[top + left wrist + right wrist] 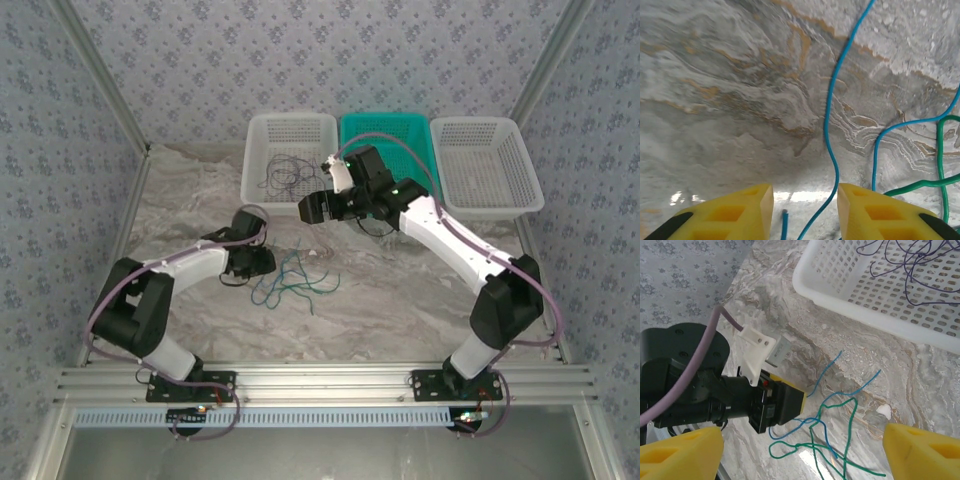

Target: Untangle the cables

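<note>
Blue cable [829, 125] and green cable [939, 160]: thin, limp, looped together at middle of worktop [400, 300]. Dark cable [282, 175] heaped in left white basket [290, 118], far edge. Left fingers [755, 205] apart, straddling blue strand. Right fingers [685, 450] wide apart, empty.

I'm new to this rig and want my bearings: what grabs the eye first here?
A loose tangle of blue cable and green cable lies mid-table on the marble, the left gripper low over it with one blue strand between its open jaws. Behind, the dark cable lies alone in the left white basket beside a bright teal basket, and the right gripper hovers open near them.
</note>
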{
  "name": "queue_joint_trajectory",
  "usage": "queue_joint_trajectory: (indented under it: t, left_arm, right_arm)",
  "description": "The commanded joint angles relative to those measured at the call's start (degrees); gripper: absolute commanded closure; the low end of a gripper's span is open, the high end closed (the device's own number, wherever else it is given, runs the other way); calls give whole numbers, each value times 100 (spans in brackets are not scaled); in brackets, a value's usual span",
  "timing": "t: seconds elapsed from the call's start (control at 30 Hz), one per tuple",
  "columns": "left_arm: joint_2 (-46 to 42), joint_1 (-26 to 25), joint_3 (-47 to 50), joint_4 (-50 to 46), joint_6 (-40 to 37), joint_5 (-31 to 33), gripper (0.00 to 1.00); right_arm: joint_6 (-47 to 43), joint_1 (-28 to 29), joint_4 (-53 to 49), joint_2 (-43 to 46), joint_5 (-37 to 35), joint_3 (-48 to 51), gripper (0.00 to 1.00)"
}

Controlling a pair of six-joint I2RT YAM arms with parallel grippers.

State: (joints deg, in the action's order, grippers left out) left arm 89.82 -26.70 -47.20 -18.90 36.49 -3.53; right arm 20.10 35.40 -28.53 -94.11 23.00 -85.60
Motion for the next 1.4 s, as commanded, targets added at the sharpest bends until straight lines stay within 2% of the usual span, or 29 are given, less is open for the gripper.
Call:
queue_joint_trajectory:
  t: [0.0, 0.07, 0.17, 0.2, 0.4, 0.57, 0.7, 0.8, 0.9, 1.0, 1.1, 1.27, 1.37]
  left_arm:
    - [141, -80, -29, 180, -100, -201, 65]
    - [257, -88, -76, 155, -138, -194, 73]
    - [338, -90, -125, 55, -187, -168, 96]
    - [300, -99, -121, 42, -195, -155, 100]
    - [-932, -142, -83, -34, -159, -30, 100]
    - [-1930, -149, -391, -146, -292, -368, 100]
    - [-2080, -157, -901, -422, -273, -751, 100]
    - [-2147, -156, -1149, -288, 21, -1052, 100]
    - [-2166, -164, -1416, -167, 359, -1189, 100]
    - [-2150, -169, -1634, -42, 598, -1345, 100]
    - [-2094, -198, -1811, 11, 721, -1564, 100]
    - [-2101, -308, -1914, -18, 737, -1743, 100]
    - [-2120, -355, -1938, -101, 678, -1807, 100]
  right_arm:
    - [21, 19, -189, -134, 91, -283, 15]
    - [9, 17, -253, -188, 81, -325, 15]
    - [21, 12, -278, -187, 65, -308, 15]
    - [21, 11, -276, -171, 35, -291, 15]
    - [24, -7, -24, 51, 52, -100, 15]
    - [163, -19, 463, 119, 289, 151, 15]
    - [268, 2, 888, 119, 695, 297, 15]
    - [183, 78, 1377, 222, 1061, 563, 15]
    - [-138, 198, 1948, 407, 1444, 932, 14]
    - [-527, 352, 2671, 568, 1537, 1425, 14]
    - [-1076, 498, 3353, 670, 1107, 2010, 14]
    - [-2820, 930, 5450, 842, -649, 3322, 9]
    - [-3477, 1108, 5854, 756, -1332, 3507, 10]
